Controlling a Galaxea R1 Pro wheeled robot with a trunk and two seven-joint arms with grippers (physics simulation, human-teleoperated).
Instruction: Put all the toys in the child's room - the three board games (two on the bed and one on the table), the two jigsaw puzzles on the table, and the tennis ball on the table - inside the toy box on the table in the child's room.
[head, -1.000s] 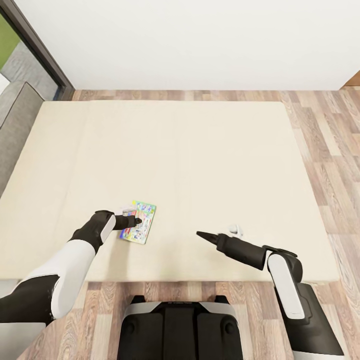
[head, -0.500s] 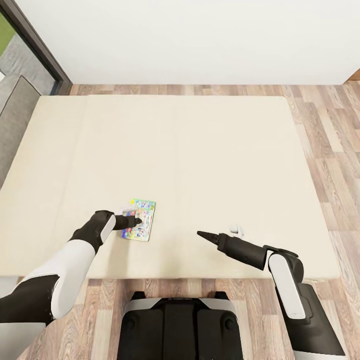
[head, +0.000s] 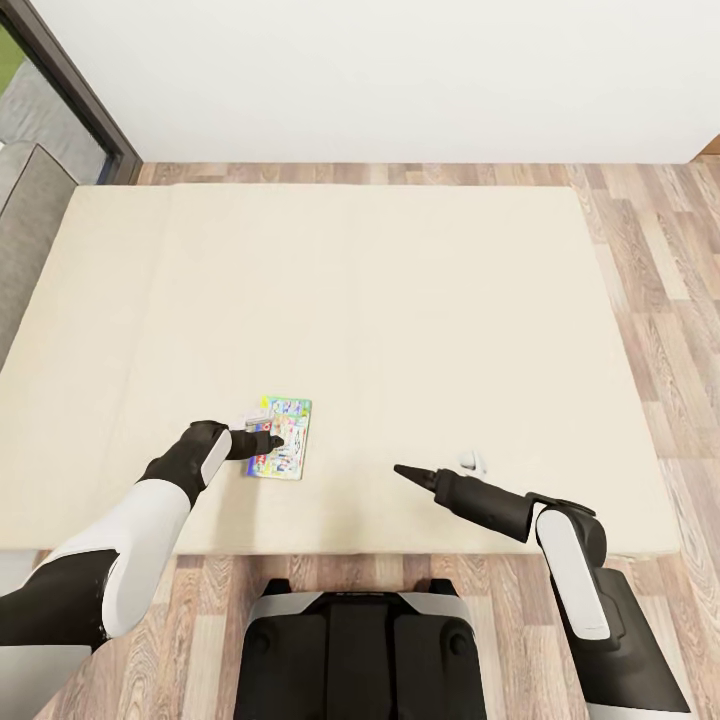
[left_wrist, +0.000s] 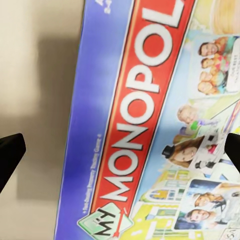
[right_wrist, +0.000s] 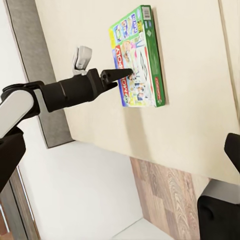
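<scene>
A board game (head: 291, 424) with a bright "My Monopoly" cover lies flat on the beige bed (head: 420, 290), near its front edge. My left gripper (head: 272, 440) hovers just over the game's near half. In the left wrist view the cover (left_wrist: 140, 115) spreads between the fingers, and the left gripper (left_wrist: 120, 155) is open with its tips wide apart. The right wrist view shows the game's (right_wrist: 142, 55) green edge with the left gripper (right_wrist: 122, 74) pointing at it. My right gripper (head: 398, 469) hangs open over bare mattress to the game's right, holding nothing.
Wood-plank floor (head: 650, 250) runs behind and to the right of the bed, below a white wall (head: 400, 70). A dark window frame (head: 75, 95) and the grey headboard (head: 25, 230) stand at the left. My base (head: 360, 650) sits against the bed's front edge.
The whole picture has shifted a little, so the camera moved. Both arms hold the same pose and the game has turned a little on the bed.
</scene>
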